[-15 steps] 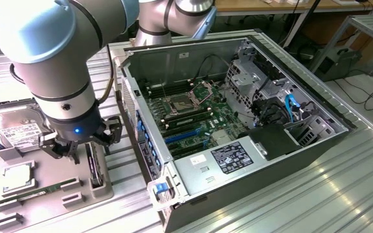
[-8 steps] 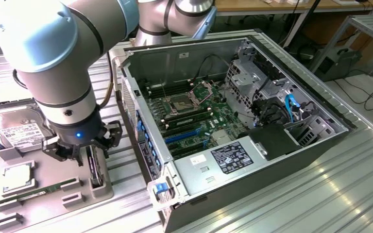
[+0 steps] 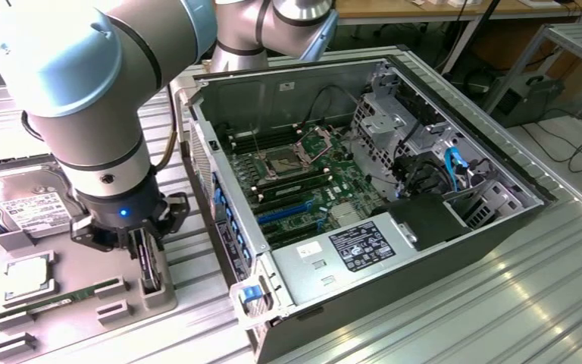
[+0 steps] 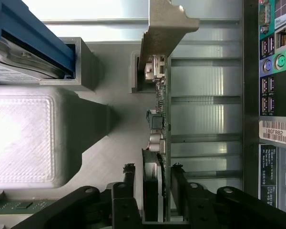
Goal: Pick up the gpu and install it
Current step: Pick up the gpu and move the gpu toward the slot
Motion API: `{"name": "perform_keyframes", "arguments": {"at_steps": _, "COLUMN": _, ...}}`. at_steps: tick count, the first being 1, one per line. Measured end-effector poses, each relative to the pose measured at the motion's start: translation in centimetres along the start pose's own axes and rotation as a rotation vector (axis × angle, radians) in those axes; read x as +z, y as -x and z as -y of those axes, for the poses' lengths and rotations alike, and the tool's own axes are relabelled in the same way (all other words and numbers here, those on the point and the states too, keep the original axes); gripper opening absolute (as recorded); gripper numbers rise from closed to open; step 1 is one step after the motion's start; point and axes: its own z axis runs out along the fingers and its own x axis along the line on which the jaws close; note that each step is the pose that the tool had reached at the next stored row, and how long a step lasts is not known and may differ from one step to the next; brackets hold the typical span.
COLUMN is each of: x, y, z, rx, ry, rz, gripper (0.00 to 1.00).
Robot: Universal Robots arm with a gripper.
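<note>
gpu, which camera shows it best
The wrist view: the gpu runs edge-on through the frame, with its metal bracket and board components clear. In the exterior view the gpu is just a dark sliver standing in the grey tray, under the gripper.

Hard drive (image 3: 26, 211), RAM stick (image 3: 61, 299) (grey tray (image 3: 81, 335))

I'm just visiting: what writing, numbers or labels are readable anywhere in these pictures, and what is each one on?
"18GFB82": white barcode sticker on the back of the computer case.
"pro", perhaps: coloured sticker beside the ports; the rest is blurred.
Dark label next to the barcode sticker: too small to read.
Hard drive's white label: too small to read.
Black label inside the computer: too small to read.
</note>
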Motion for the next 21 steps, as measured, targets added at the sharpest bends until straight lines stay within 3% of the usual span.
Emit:
{"name": "perform_keyframes", "arguments": {"at_steps": 4, "x": 0.00, "y": 0.0, "z": 0.00, "rx": 0.000, "ry": 0.0001, "rz": 0.0000, "gripper": 0.28}}
{"name": "perform_keyframes", "arguments": {"at_steps": 17, "x": -0.04, "y": 0.0, "z": 0.00, "rx": 0.000, "ry": 0.0007, "rz": 0.0001, "gripper": 0.28}}
{"name": "perform_keyframes", "arguments": {"at_steps": 21, "x": -1.56, "y": 0.1, "z": -0.06, "rx": 0.000, "ry": 0.0008, "rz": 0.0001, "gripper": 0.28}}
